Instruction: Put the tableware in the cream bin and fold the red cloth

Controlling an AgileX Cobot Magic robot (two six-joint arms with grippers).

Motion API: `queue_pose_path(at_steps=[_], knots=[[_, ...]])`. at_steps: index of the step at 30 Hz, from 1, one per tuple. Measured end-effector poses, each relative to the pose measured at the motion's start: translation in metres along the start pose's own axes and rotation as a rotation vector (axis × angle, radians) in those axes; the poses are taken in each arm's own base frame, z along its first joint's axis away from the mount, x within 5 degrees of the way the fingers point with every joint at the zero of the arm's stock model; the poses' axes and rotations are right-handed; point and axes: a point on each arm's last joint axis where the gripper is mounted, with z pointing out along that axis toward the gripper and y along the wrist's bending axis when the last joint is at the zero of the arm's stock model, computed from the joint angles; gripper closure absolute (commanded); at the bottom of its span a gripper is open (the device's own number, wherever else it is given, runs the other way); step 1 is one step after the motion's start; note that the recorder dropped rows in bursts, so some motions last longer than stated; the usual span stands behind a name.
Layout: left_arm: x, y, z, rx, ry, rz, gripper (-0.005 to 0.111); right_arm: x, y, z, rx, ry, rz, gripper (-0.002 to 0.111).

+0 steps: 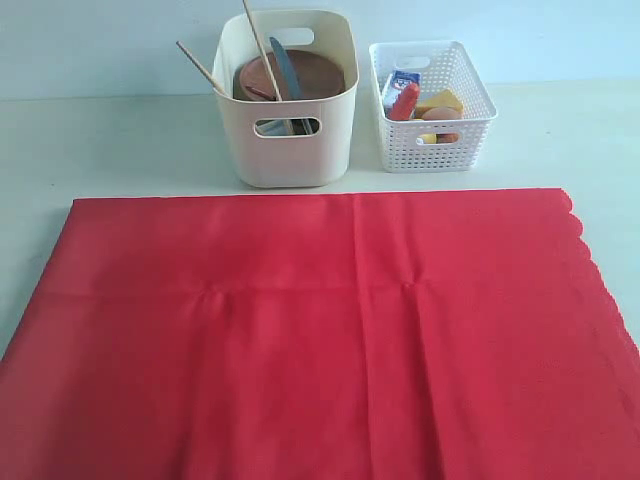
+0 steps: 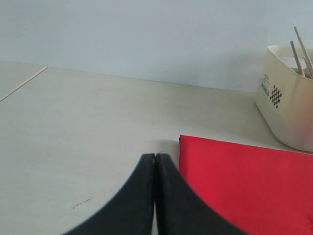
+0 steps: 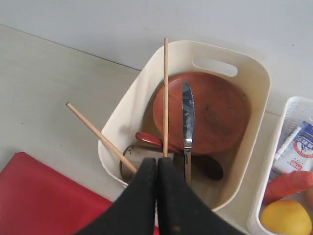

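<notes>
A large red cloth [image 1: 320, 330] fills the foreground, spread flat on a pale surface [image 1: 120, 150]. Its long axis runs side to side and its scalloped edge is on the right. Behind it stands the cream bin [image 1: 285, 160], with a white lattice basket [image 1: 455, 150] of food items beside it. The tableware sits inside the bin: a round brown plate [image 1: 310, 72] on edge, a steel knife [image 1: 283, 65], and 2 wooden chopsticks [image 1: 200, 68] poking above the rim. That half of the task looks finished, so folding is likely what remains. Neither arm appears in the exterior view. The left wrist view shows the left hand [image 2: 155, 157] empty, its 2 black fingers [image 2: 142, 196] pressed together. It is well above the table, back from a far corner of the cloth, with the cloth lying between it and the bin. The right wrist view shows the right hand [image 3: 157, 161] also empty, fingers [image 3: 142, 196] together. It is short of the bin and looks down on plate, knife and chopsticks, with only a corner of cloth visible. The left hand seems the nearer to a cloth corner and would need to open before pinching it. Only the exterior view shows the cloth's whole extent.
</notes>
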Motion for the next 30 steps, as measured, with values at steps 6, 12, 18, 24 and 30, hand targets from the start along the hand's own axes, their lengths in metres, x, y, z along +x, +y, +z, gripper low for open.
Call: queue_pose_path(at_steps=[6, 12, 18, 24, 30], knots=[[0.0, 0.0, 0.0, 0.0, 0.0, 0.0, 0.104, 0.012, -0.002, -0.02, 0.002, 0.017, 0.0, 0.108], [-0.005, 0.001, 0.0, -0.01, -0.059, 0.139, 0.104, 0.039, -0.006, -0.044, 0.006, 0.046, 0.0, 0.108], [-0.026, -0.001, -0.004, 0.07, -0.288, -0.381, 0.104, 0.091, -0.013, -0.046, 0.019, 0.139, -0.001, 0.108], [-0.069, -0.005, -0.015, 0.079, -0.371, -0.307, 0.104, 0.139, -0.019, -0.032, 0.037, 0.272, -0.002, 0.108], [-0.106, -0.008, -0.007, 0.049, -0.353, -0.17, 0.104, 0.164, -0.022, -0.028, 0.044, 0.342, 0.007, 0.108]])
